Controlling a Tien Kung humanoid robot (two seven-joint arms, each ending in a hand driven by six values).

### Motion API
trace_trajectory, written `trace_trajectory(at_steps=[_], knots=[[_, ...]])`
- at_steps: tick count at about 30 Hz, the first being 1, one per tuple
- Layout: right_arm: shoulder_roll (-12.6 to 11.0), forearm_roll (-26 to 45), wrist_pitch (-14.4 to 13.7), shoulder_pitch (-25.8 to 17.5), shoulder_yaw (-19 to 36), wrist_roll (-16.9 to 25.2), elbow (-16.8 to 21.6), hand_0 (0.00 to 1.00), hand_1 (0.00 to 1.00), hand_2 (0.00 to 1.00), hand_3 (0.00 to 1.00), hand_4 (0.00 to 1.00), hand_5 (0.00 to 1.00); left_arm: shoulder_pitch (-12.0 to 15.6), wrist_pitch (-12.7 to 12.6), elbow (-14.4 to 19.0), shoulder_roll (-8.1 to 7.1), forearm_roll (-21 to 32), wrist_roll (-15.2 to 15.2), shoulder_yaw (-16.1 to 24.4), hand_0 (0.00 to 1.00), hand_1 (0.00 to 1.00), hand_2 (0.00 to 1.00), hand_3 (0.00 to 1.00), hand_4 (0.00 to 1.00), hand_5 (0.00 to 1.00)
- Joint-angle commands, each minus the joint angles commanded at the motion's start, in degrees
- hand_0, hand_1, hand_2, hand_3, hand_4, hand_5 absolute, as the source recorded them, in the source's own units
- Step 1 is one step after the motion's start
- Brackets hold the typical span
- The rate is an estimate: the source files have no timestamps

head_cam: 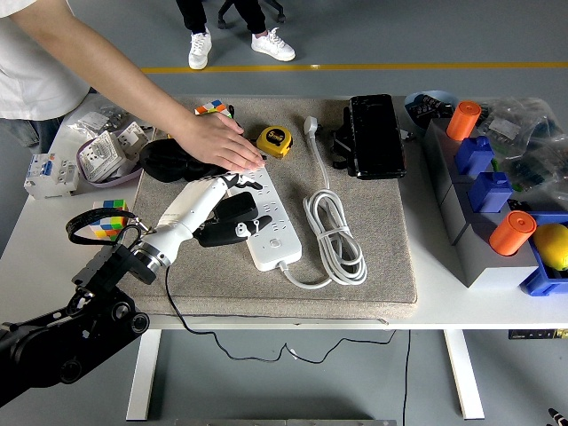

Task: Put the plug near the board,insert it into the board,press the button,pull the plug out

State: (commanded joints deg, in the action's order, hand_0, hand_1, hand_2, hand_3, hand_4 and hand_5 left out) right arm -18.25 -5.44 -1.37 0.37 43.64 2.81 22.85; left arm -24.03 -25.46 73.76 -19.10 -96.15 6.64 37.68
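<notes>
The robot's left hand (222, 211) curls its fingers around a black plug (238, 211), holding it at the left edge of the white power strip (271, 226). The strip lies on a grey mat (373, 257). A person's hand (220, 142) presses flat on the strip's far end, beside a yellow tape measure (275, 140). No print is legible anywhere.
</notes>
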Motion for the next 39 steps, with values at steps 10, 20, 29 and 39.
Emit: trace_trajectory(at_steps=[10, 20, 29, 39], knots=[[-0.03, -0.15, 0.11, -0.06, 0.05, -0.18, -0.01, 0.617, 0.671, 0.675, 0.565, 0.847, 0.492, 1.81, 12.56, 13.24, -2.64, 0.26, -15.98, 2.84, 0.166, 0.222, 0.32, 0.651, 0.841, 0.288], [-0.14, -0.09, 0.12, -0.01, -0.04, -0.22, 0.01, 0.616, 0.671, 0.676, 0.565, 0.846, 0.491, -1.25, 25.37, 16.04, -2.18, 0.58, -26.56, 1.5, 0.082, 0.103, 0.18, 0.858, 0.687, 0.002], [-0.22, -0.08, 0.18, -0.05, -0.06, -0.23, 0.02, 0.617, 0.671, 0.675, 0.563, 0.844, 0.491, -3.13, 28.8, 14.39, -1.53, 1.19, -29.18, -1.35, 0.046, 0.084, 0.143, 0.921, 0.771, 0.002], [-0.24, -0.02, 0.18, -0.08, -0.19, -0.17, 0.05, 0.616, 0.67, 0.674, 0.562, 0.844, 0.489, -3.72, 30.27, 11.22, -1.29, 1.8, -29.13, -2.76, 0.044, 0.087, 0.149, 0.893, 0.79, 0.002]])
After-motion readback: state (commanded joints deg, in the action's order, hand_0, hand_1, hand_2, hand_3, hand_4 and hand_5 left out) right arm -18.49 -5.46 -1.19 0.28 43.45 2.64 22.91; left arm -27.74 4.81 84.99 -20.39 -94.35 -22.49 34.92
